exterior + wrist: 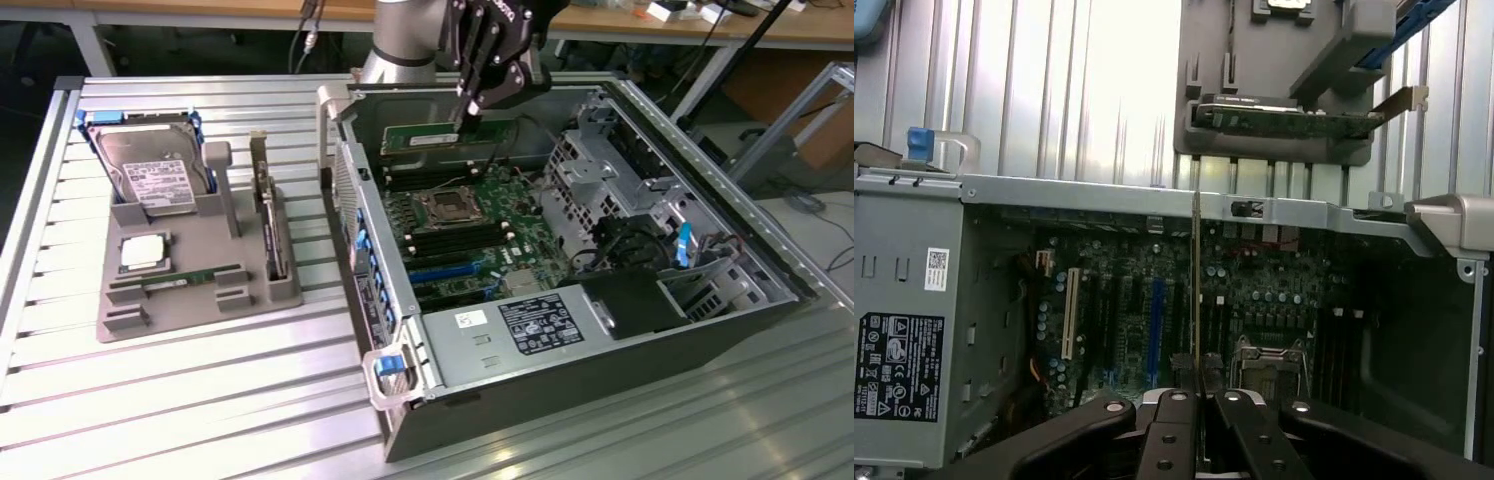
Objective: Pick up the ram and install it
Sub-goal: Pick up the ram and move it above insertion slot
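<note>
The pincer (470, 114), we see, is clamped on one ram (427, 138), holding it on edge over the motherboard (507, 205) in one open computer case (601, 400), one grey parts tray (200, 305) lying beside the case.

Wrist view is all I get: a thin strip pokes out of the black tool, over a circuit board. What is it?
Observer: Side-on it is the ram, a long green stick; the tool grips its upper edge.
Operator: Is it plugged in?
Observer: It hangs over the motherboard's end farthest from the exterior camera; whether it is seated, I cannot tell.
Operator: Anything else nearby?
Observer: At the exterior view's left, a grey tray holds a hard drive.
</note>
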Controlling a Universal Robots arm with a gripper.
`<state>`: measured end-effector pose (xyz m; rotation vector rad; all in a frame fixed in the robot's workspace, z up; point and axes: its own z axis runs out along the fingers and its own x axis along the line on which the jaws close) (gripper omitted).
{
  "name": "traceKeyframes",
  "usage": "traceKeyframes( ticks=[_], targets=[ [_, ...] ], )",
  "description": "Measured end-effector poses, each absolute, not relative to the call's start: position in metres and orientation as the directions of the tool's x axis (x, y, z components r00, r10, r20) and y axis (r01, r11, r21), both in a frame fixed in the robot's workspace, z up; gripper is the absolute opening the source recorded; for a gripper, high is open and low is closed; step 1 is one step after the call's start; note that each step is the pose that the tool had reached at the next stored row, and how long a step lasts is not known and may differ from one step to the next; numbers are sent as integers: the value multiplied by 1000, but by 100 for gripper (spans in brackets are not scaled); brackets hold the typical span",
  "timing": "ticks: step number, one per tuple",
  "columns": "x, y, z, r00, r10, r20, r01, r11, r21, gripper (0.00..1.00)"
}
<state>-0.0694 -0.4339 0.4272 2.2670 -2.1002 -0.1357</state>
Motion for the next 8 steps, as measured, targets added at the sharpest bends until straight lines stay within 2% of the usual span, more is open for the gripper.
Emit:
traceKeyframes(
  ticks=[8],
  targets=[
    [-53, -434, 427, 75, -997, -32, -992, -77, 97, 13]
  ],
)
